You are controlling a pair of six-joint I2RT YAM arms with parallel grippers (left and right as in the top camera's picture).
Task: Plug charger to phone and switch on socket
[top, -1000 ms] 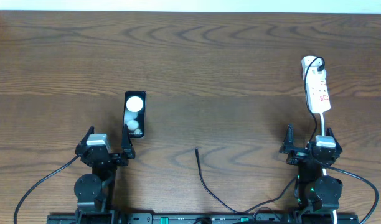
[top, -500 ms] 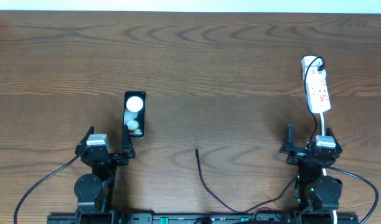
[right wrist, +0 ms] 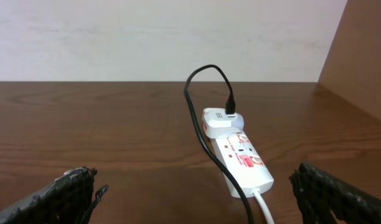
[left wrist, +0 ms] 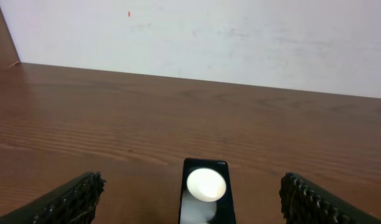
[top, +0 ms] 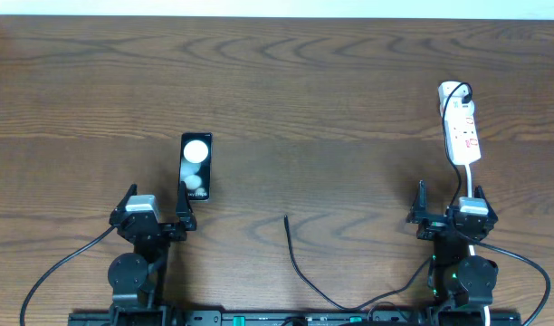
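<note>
You are seeing the left gripper [top: 157, 208] and the right gripper [top: 450, 201] standing spread wide at the 6 o'clock edge of the table [top: 331, 91], each holding nothing. The phone [top: 195, 167] is lying face up just at 12 o'clock of the left gripper and the socket [top: 461, 134] at 12 o'clock of the right, likely giving each arm its own job. The charger's cable is resting loose between them, its plug tip at 4 o'clock of the phone, unplugged.

Left, phone [top: 195, 167]; centre, charger's cable; far right, socket [top: 461, 127].
</note>
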